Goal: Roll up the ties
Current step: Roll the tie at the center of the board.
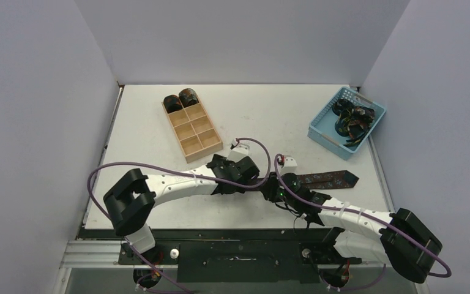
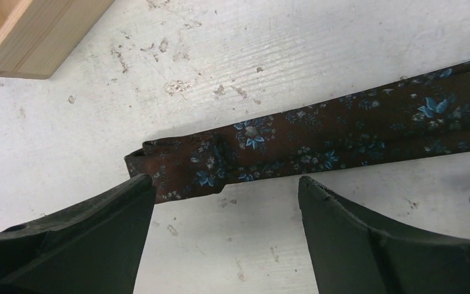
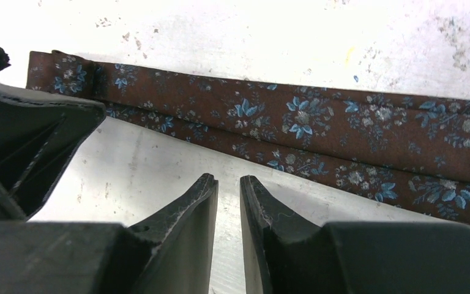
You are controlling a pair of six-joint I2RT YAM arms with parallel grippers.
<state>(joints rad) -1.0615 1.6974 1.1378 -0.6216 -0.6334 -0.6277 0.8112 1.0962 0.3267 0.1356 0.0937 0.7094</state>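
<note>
Your left claw [image 2: 226, 190] stands wide over the tabletop [image 2: 294, 55], with the folded narrow end of the brown floral tie [image 2: 318, 141] lying flat just ahead of its jaws, ungripped. Your right claw [image 3: 227, 184] is nearly closed, holding nothing, beside the same tie.
</note>
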